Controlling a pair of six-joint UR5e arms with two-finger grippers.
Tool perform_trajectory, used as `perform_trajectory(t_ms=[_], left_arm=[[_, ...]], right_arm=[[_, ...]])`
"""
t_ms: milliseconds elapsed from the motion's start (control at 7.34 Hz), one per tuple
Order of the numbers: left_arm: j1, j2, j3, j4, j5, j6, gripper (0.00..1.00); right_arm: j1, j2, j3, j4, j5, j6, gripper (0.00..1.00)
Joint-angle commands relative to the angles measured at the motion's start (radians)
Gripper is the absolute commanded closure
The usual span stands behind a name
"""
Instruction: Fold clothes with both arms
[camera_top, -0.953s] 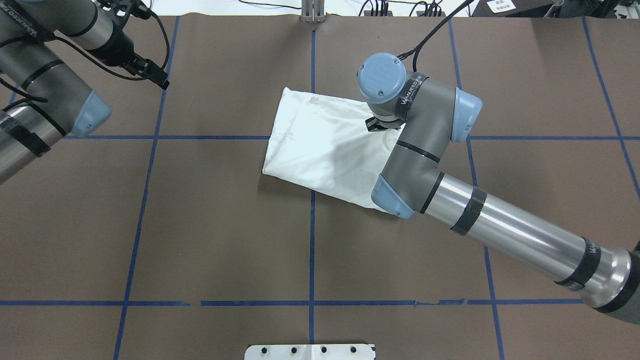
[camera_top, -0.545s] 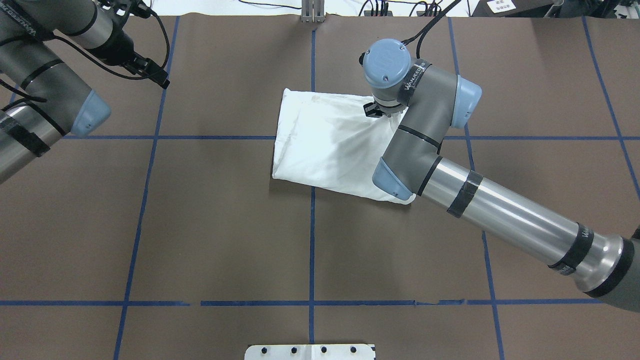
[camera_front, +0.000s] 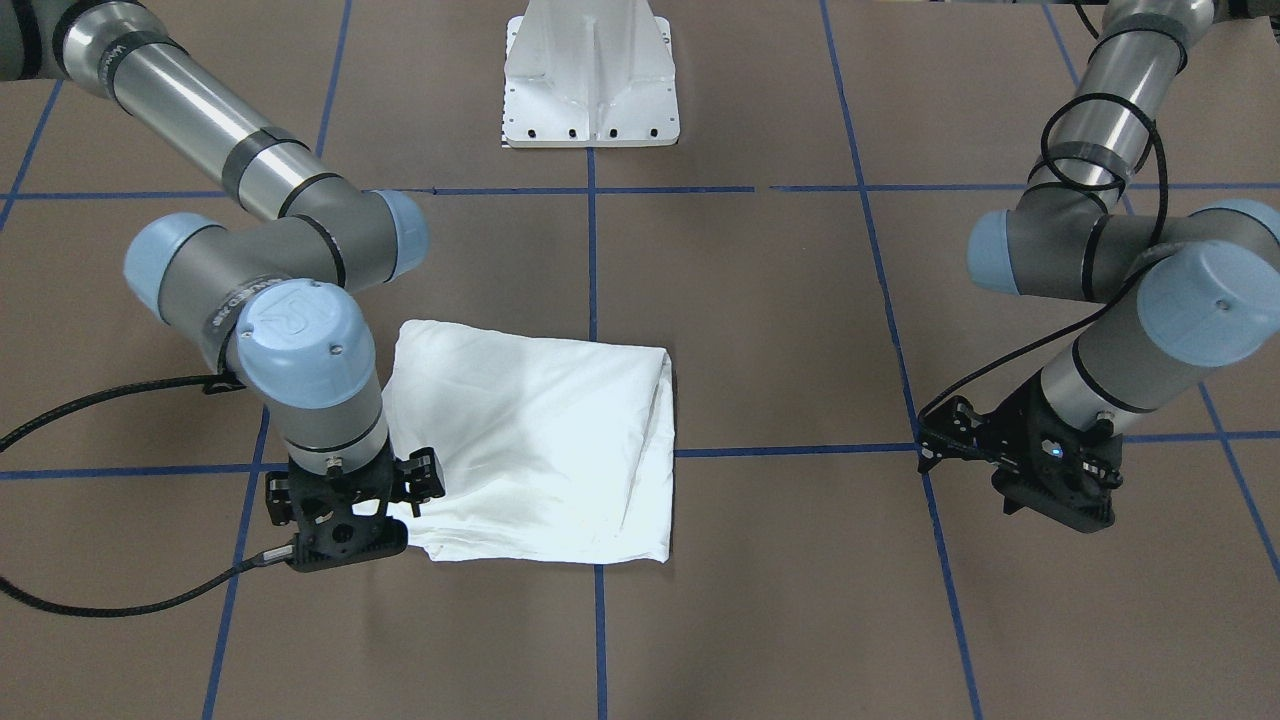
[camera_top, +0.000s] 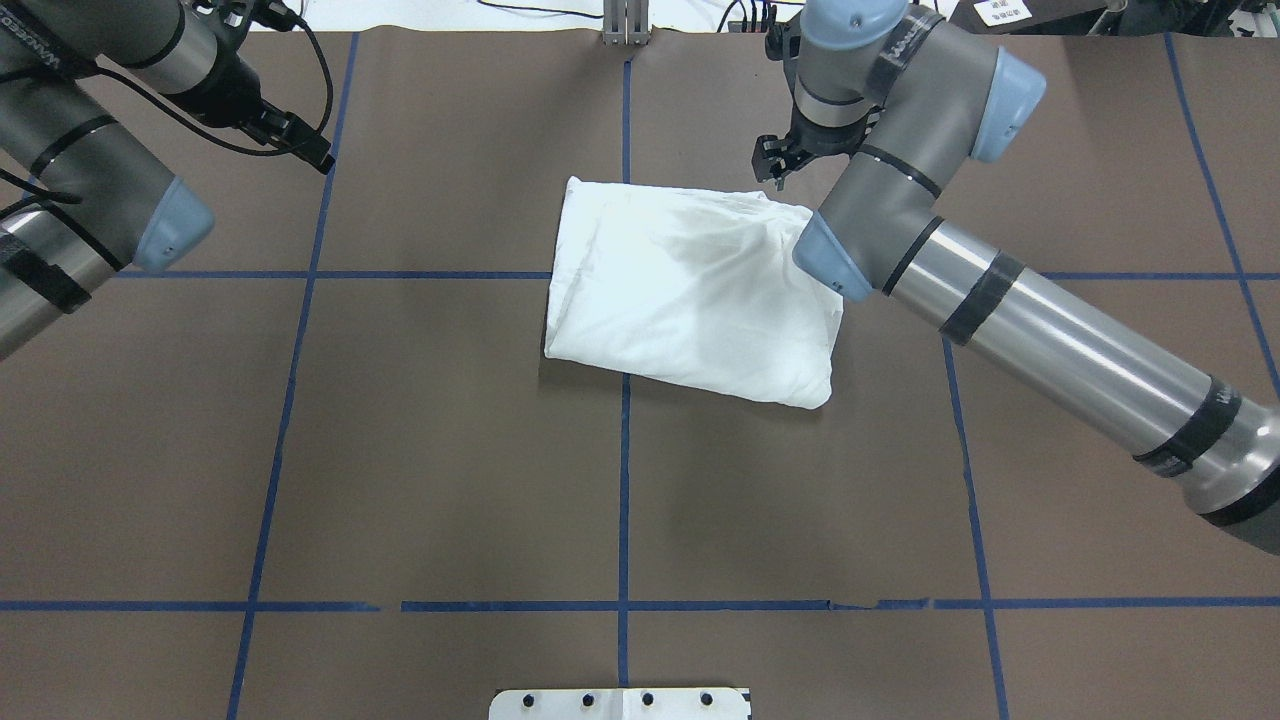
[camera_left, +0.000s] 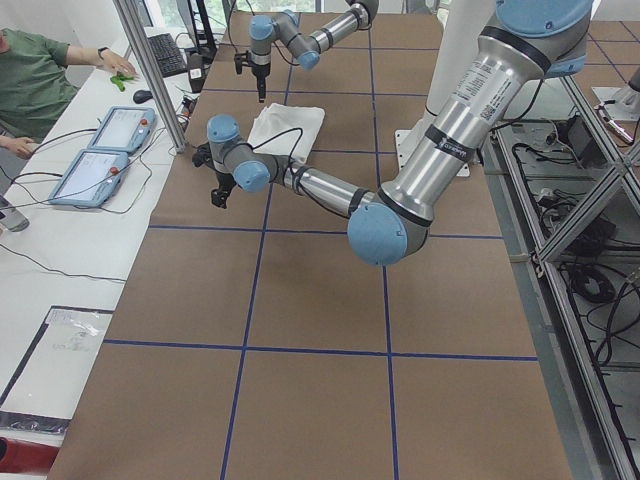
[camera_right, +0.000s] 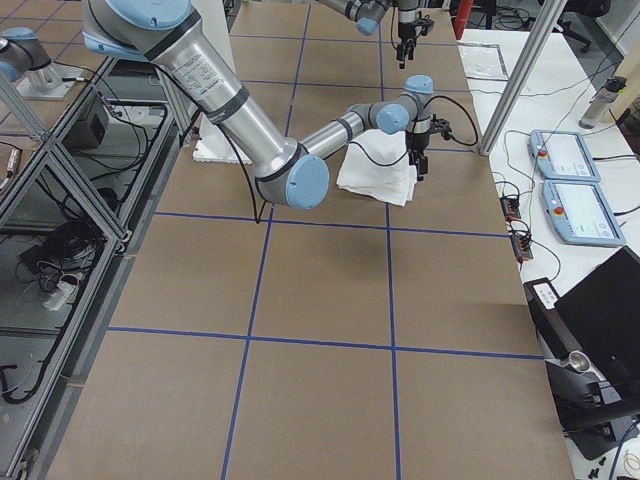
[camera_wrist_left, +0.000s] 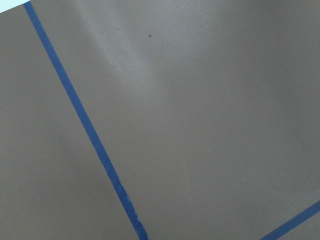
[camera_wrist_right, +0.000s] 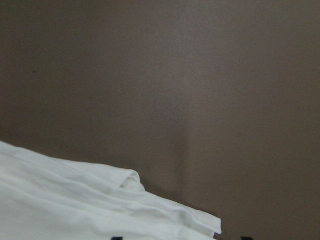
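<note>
- Your right claw (camera_front: 343, 545) hangs just off the shirt's (camera_front: 540, 450) far right corner, pointing down at the table (camera_front: 760, 330). Its wrist camera shows two dark tips at the bottom edge with a wide gap between them, so the fingers look spread. There is nothing between them.
- That same camera sees the layered edges of the cloth low in its picture and bare brown surface above.
- The fingers of your left claw (camera_front: 1055, 500) are spread. Nothing is visibly held in it.
- The left claw hovers over the far left part of the table, well apart from the shirt. Its wrist camera shows brown surface, blue tape lines (camera_wrist_left: 95, 140) and a white patch in the top left corner.
- The shirt lies flat, folded into a rough rectangle with a plain white side up. It straddles the centre tape line on the far half of the table, with most of it on your right.
- A thick rolled fold runs along the shirt's left edge. The right side is looser and creased.
- The right arm (camera_top: 1050, 340) reaches in diagonally over the shirt's right edge, and its wrist joint covers that corner in the overhead view.
- A white base plate (camera_front: 592, 90) sits at the robot's edge of the table.
- A person (camera_left: 30, 80) sits at a side desk beyond the far edge, near two control tablets (camera_left: 105, 150).
</note>
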Motion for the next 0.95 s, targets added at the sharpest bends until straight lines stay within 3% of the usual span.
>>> perform_trajectory(t_ms=[0,409,817], left_arm=[[-0.073,0.052,-0.046,0.034,-0.003,0.117,0.00],[-0.281,0.117,-0.054,0.222,-0.006,0.484,0.00],[-0.452,0.218,-0.061,0.379,-0.008,0.689,0.00]], right_arm=[[0.134,-0.069,0.046,-0.052,0.149,-0.190,0.00],[0.346,-0.353,0.237,-0.099,0.277,-0.560,0.00],[0.538,-0.699,0.441,-0.112,0.347,-0.814,0.00]])
